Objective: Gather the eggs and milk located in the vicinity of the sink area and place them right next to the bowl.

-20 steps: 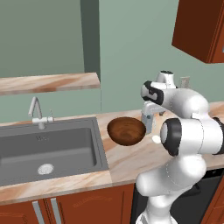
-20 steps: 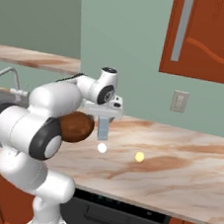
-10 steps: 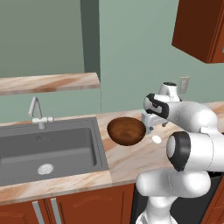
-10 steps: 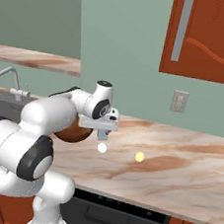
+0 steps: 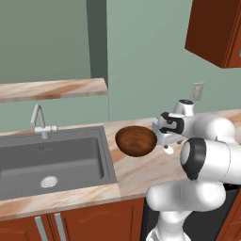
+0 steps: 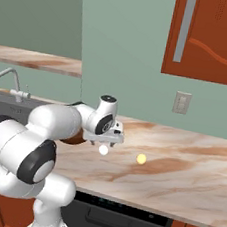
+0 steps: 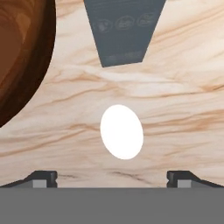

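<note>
The white egg [image 7: 121,131] lies on the marble counter, just right of the dark reddish-brown wooden bowl [image 7: 19,52]. My gripper [image 7: 112,177] hangs directly over the egg, open, one fingertip [image 7: 43,177] on each side and nothing held. The pale blue-grey milk carton [image 7: 124,30] stands on the counter just beyond the egg. From the base, the gripper [image 5: 168,144] is low beside the bowl [image 5: 136,141] with the egg [image 5: 168,150] under it. The grey sink [image 5: 52,160] with its faucet [image 5: 40,120] is at the left. In the right base view the egg [image 6: 103,149] sits below the gripper [image 6: 104,142].
A small yellow egg [image 6: 140,159] rests on the counter right of the egg. A wall outlet [image 6: 182,103] and red-brown cabinets [image 6: 210,37] are behind. A shelf [image 5: 52,89] runs above the sink. Counter stretches open to the right.
The hand has come down over the egg, close to the counter beside the bowl. Egg, bowl and yellow egg have stayed in place.
</note>
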Robot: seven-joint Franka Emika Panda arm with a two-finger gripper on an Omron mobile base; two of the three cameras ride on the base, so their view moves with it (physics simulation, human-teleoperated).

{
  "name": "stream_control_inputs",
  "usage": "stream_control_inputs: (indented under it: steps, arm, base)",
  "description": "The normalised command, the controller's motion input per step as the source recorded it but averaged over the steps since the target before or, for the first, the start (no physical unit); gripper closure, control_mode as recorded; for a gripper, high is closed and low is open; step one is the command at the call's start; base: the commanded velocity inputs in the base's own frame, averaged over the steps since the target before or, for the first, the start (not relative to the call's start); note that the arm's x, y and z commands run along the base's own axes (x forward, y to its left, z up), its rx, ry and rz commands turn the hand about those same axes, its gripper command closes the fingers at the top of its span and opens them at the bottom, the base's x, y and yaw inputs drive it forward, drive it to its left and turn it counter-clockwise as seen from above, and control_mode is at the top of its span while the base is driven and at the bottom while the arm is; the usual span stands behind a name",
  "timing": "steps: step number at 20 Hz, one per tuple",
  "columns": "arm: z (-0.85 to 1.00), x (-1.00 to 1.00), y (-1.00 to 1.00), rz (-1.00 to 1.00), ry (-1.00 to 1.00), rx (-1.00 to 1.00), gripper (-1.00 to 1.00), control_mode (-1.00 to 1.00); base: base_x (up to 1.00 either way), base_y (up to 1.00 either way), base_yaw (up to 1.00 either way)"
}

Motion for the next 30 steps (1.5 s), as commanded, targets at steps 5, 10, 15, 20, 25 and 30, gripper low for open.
stream_control_inputs:
  steps: [5,10,15,20,25,30]
  arm:
    - [-0.08,0.06,-0.03,0.0,0.0,0.0,-1.0,-1.0]
    - [-0.16,0.13,-0.01,0.0,0.0,0.0,-1.0,-1.0]
    - [-0.14,0.02,-0.02,0.0,0.0,0.0,-1.0,-1.0]
    - [-0.03,0.0,-0.01,0.0,0.0,0.0,-1.0,-1.0]
    - [-0.14,0.0,0.0,0.0,0.0,0.0,-1.0,-1.0]
    - [-0.12,0.02,0.0,0.0,0.0,0.0,-1.0,-1.0]
  base:
    - [0.0,0.0,0.0]
    - [0.0,0.0,0.0]
    - [0.0,0.0,0.0]
    - [0.0,0.0,0.0]
    - [0.0,0.0,0.0]
    - [0.0,0.0,0.0]
